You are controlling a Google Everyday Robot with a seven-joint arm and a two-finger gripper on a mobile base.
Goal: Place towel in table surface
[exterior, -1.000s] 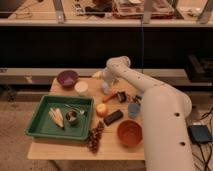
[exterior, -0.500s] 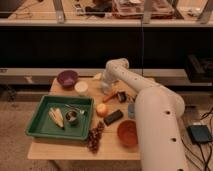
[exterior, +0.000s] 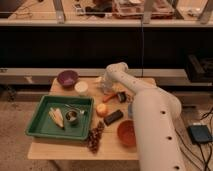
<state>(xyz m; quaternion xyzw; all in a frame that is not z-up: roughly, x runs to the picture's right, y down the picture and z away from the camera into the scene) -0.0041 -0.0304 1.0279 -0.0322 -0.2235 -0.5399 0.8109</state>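
White-cased gripper (exterior: 104,89) sits low over the table's (exterior: 60,150) far middle, mostly hidden by its own wrist; what it holds, I cannot tell. A pale scrap beside it, perhaps the towel (exterior: 98,80), is unclear. The arm (exterior: 150,125) hides the table's right side.

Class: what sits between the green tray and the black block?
In the camera view, an orange fruit sits between them; the gripper is well beyond the black block.

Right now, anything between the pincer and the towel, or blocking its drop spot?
Nothing visible. The pincer sits at the far edge of the table, right by a pale item that may be the towel. Bare wood lies beside it; the white bowl stands apart.
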